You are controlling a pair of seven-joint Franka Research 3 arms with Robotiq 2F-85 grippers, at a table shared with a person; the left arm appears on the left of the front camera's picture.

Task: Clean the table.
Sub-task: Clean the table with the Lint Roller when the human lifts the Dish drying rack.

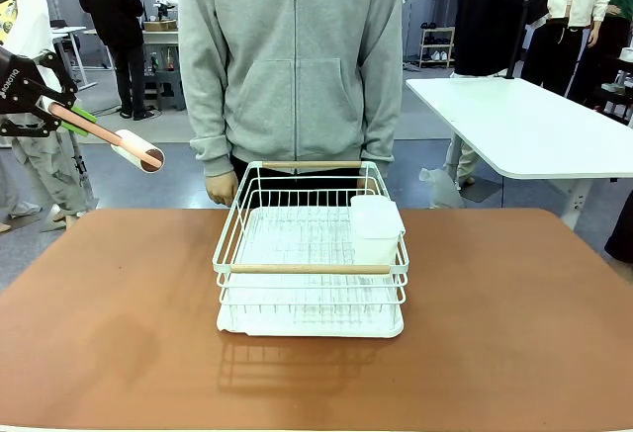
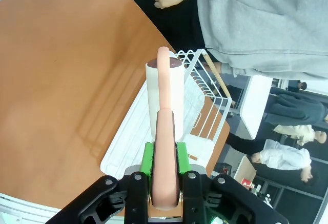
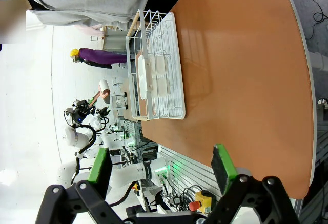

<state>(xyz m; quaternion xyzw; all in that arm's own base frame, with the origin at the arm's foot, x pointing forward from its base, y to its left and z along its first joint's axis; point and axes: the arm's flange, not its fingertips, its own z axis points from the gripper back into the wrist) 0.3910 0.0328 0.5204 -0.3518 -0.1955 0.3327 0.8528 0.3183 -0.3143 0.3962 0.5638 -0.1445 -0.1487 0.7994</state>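
Currently the lint roller is clamped by the left gripper raised near the table, right gripper spread wide, empty; roller likely to be lowered onto bare top beside the dish rack.

front view: fixed on robot's side, faces across table toward person. left wrist view: close behind left gripper, looks down onto dish rack just beyond it. right wrist view: behind right gripper, dish rack well ahead. all share dish rack, table.
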